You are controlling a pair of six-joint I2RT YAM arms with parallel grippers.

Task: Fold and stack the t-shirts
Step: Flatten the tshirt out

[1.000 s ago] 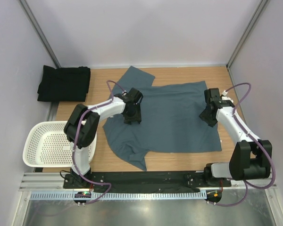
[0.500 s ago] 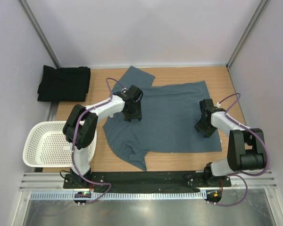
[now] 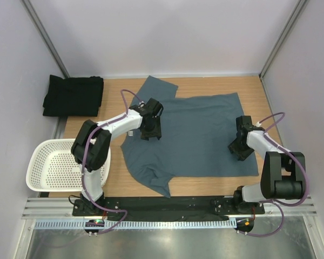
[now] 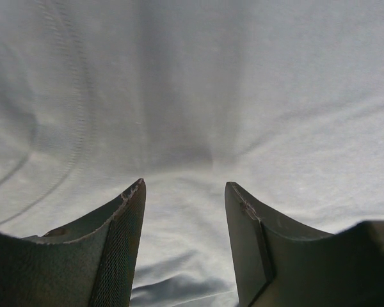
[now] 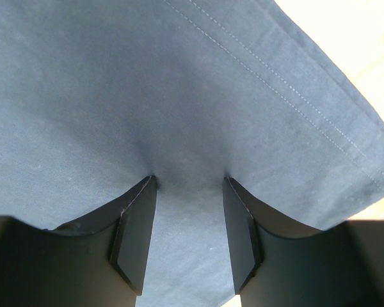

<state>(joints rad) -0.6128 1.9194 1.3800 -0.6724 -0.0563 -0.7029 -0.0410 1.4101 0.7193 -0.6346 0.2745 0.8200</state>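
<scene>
The slate blue-grey t-shirt [image 3: 197,135] lies spread flat on the wooden table. The black t-shirt [image 3: 73,95] lies folded at the far left. My left gripper [image 3: 150,134] is open, its tips just above the blue shirt's left part; in the left wrist view [image 4: 185,187] cloth fills the gap between the fingers. My right gripper [image 3: 238,152] is open, its tips pressing on the shirt near its right hem; the right wrist view [image 5: 187,180] shows the stitched hem [image 5: 320,121] and cloth between the fingers.
A white perforated basket [image 3: 56,164] stands at the near left edge of the table [image 3: 248,86]. Grey walls close in the back and both sides. A metal rail [image 3: 167,208] runs along the near edge by the arm bases.
My right gripper has moved nearer and then right, dragging the shirt's right hem outward; the near right corner now reaches further right. My left gripper has hardly moved.
</scene>
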